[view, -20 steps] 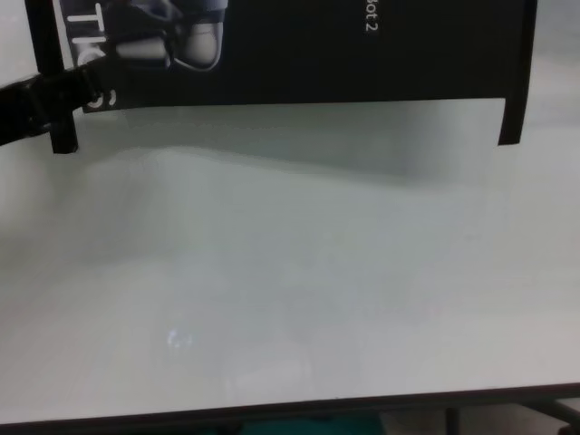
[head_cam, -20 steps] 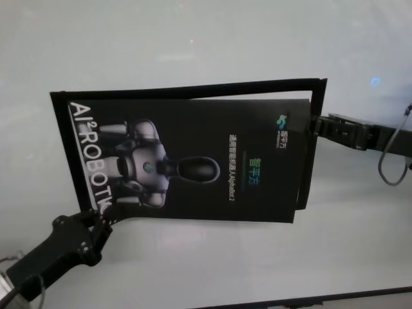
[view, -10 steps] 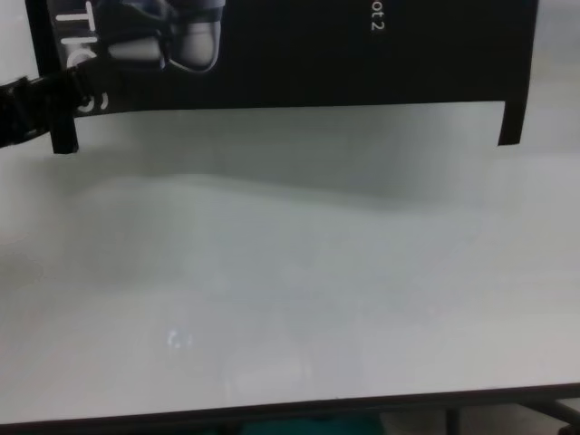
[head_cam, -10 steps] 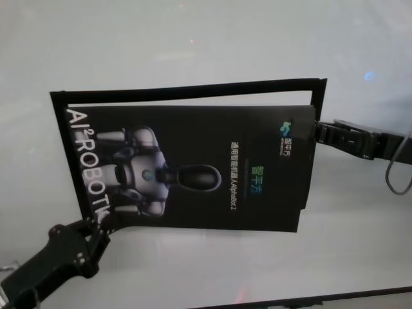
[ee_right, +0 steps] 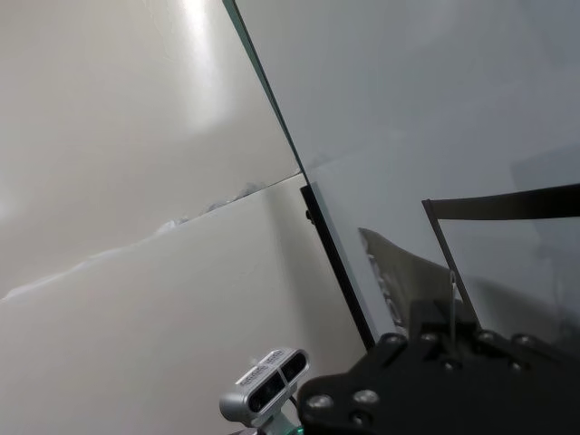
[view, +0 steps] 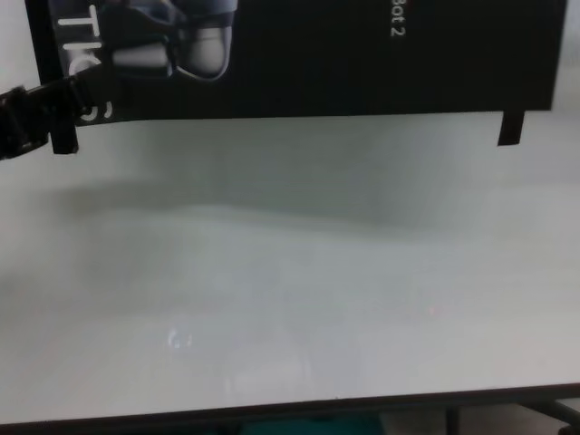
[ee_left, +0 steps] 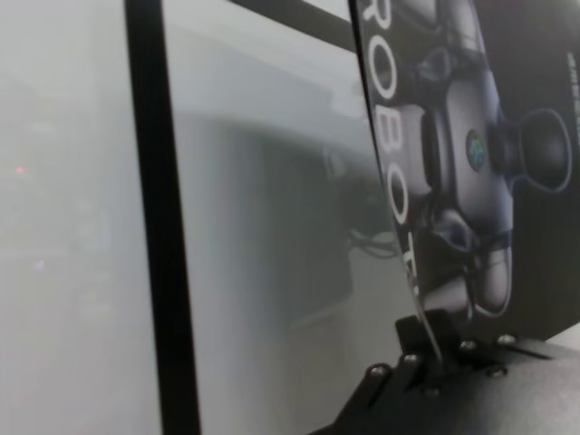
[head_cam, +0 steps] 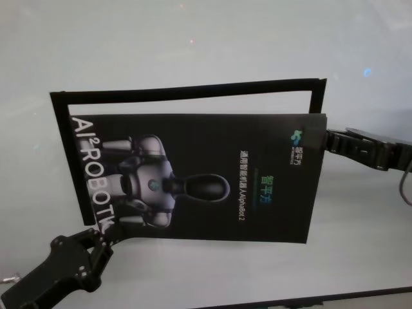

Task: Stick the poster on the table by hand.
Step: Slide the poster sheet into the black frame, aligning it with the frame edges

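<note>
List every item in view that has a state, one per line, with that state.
poster: held off the table by both claws, face up, not stuck down yet.
black tape strips: laid as a frame outline on the table, near side open.
left claw: shut on the poster's near left corner.
right claw: shut on the poster's right edge.
table: bare in front of the poster.

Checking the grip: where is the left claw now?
In the head view, low on the left, the left claw pinches the poster at its near-left corner.
</note>
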